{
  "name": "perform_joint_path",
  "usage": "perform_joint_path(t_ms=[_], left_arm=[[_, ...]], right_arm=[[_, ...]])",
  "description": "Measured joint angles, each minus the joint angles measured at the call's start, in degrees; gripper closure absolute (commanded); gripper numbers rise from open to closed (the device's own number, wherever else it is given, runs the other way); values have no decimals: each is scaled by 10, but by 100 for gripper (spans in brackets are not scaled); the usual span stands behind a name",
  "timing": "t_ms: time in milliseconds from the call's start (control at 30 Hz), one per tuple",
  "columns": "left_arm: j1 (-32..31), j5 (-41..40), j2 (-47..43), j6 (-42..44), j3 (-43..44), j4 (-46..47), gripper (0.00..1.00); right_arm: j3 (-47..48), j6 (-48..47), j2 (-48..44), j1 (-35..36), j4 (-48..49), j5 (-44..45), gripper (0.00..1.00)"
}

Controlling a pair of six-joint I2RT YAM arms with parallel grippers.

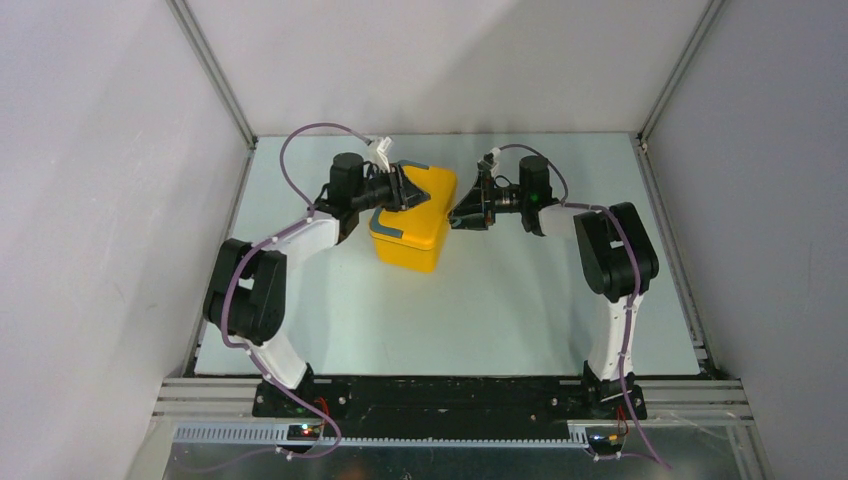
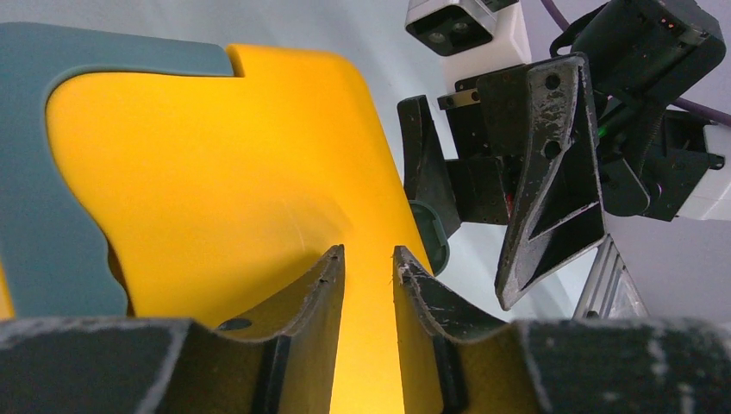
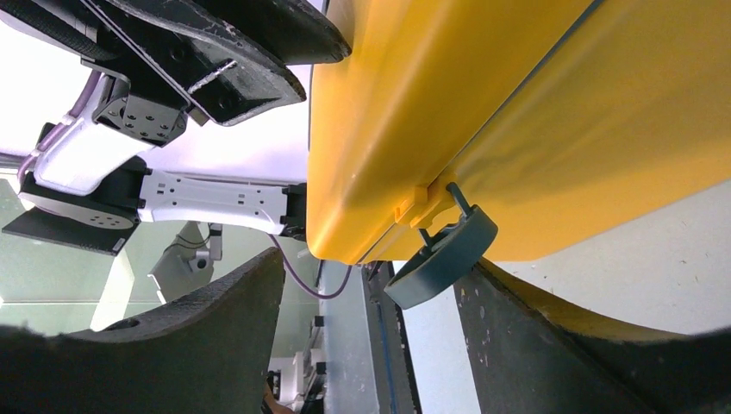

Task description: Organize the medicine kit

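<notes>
The medicine kit (image 1: 412, 238), a bright yellow box, stands on the table towards the back centre with its lid down. My left gripper (image 1: 406, 190) rests over the lid (image 2: 224, 172). Its jaws stand a narrow gap apart with nothing between them. A blue-grey handle (image 2: 43, 216) runs along the lid's left side. My right gripper (image 1: 462, 216) is open wide at the kit's right side. The dark blue-grey latch (image 3: 441, 259) hangs out from the seam between the fingers and touches the right finger (image 3: 517, 345). The latch also shows in the left wrist view (image 2: 434, 238).
The white table (image 1: 500, 300) is closed in by grey walls on three sides, with aluminium rails (image 1: 215, 75) at the corners. The arm bases sit on a black bar (image 1: 440, 395) at the near edge.
</notes>
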Motion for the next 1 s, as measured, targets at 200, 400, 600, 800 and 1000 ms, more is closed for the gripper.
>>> perform_joint_path(t_ms=[200, 400, 600, 800, 1000], left_arm=[[0, 0, 1, 0, 0, 2, 65], [-1, 0, 4, 0, 0, 5, 65], [-2, 0, 5, 0, 1, 7, 65], [-2, 0, 5, 1, 1, 7, 65], [-3, -1, 5, 1, 1, 6, 65]], right_arm=[[0, -13, -5, -1, -17, 4, 29], [0, -32, -32, -6, -44, 3, 29], [0, -37, -42, -5, -43, 3, 29], [0, -15, -30, -6, -19, -3, 31], [0, 0, -15, -9, -2, -5, 38]])
